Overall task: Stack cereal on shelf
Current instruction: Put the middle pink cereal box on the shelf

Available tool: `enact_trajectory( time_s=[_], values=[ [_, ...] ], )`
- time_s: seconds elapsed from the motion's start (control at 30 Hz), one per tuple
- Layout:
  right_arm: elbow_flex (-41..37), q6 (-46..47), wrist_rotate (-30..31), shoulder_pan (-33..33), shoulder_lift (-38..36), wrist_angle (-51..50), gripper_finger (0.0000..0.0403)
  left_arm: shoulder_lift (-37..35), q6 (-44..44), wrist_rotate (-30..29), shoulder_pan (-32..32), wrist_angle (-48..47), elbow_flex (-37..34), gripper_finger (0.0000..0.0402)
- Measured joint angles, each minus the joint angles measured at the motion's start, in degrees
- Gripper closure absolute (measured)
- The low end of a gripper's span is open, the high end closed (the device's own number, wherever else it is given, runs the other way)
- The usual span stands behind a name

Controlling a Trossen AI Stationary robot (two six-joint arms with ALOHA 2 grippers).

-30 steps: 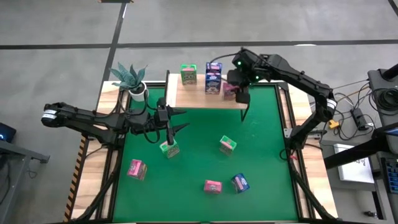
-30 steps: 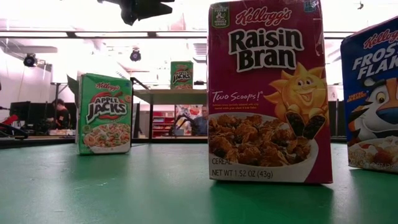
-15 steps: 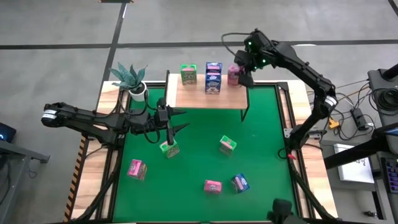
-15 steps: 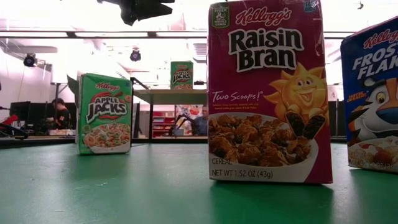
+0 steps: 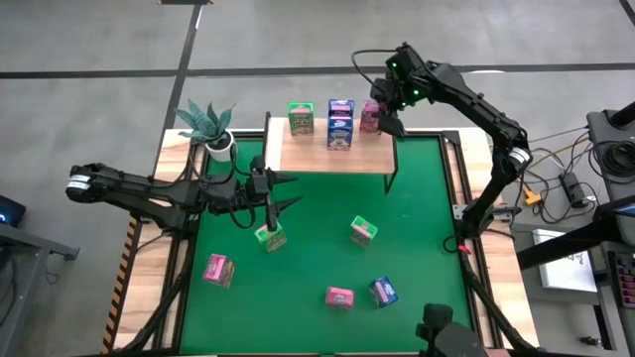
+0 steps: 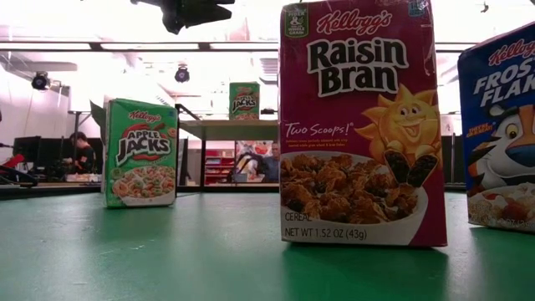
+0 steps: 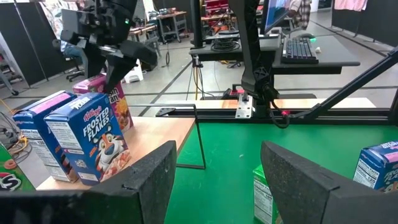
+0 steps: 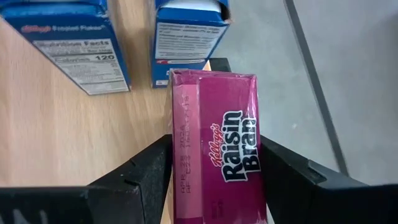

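Note:
My right gripper (image 5: 383,111) is over the far right corner of the wood-topped shelf (image 5: 327,157), shut on a pink Raisin Bran box (image 8: 217,124). On the shelf's plank stand one green box (image 5: 301,119) and two blue boxes (image 5: 340,124). My left gripper (image 5: 289,190) hovers open over the green table, near a green box (image 5: 269,236) that stands on the table. Loose on the table are another green box (image 5: 363,231), two pink boxes (image 5: 217,269) (image 5: 339,297) and a blue box (image 5: 383,291). My right gripper (image 8: 214,152) pinches the pink box between its two fingers, one finger (image 8: 146,171) on each of two opposite sides (image 8: 181,134). The fingers come from above. The box hangs by the shelf's far right corner, next to the blue boxes; whether it touches the plank cannot be told.
A potted plant (image 5: 208,124) stands at the table's far left corner beside the shelf. The low view shows a pink box (image 6: 359,125), a green box (image 6: 140,152) and a blue box (image 6: 501,125) close up. People sit in the room behind.
My right gripper has carried the pink box from the shelf's near right edge toward the table's far edge, to the shelf's far right corner, staying shut on it. The left arm and the other boxes have kept still.

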Motion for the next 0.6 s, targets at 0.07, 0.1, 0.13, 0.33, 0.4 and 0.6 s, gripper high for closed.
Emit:
enact_trajectory(
  time_s=[0.07,0.1,0.13,0.33,0.4,0.6],
  values=[
    [0.0,-1.5,0.0,0.0,0.0,0.0,0.0200,0.0,0.0,0.0,0.0,0.0,0.0,0.0184],
    [0.0,-2.3,0.0,0.0,0.0,0.0,0.0200,0.0,0.0,0.0,0.0,0.0,0.0,0.0184],
    [0.0,-2.9,0.0,0.0,0.0,0.0,0.0200,0.0,0.0,0.0,0.0,0.0,0.0,0.0184],
    [0.0,-6.6,0.3,0.0,-0.4,-0.2,0.0200,0.0,0.0,0.0,0.0,0.0,0.0,0.0184],
    [0.0,-6.5,0.3,0.0,-0.4,-0.2,0.0200,0.0,0.0,0.0,0.0,0.0,0.0,0.0184],
    [0.0,-5.7,0.3,0.0,-0.1,0.2,0.0200,0.0,0.0,0.0,0.0,0.0,0.0,0.0184]
  ],
)
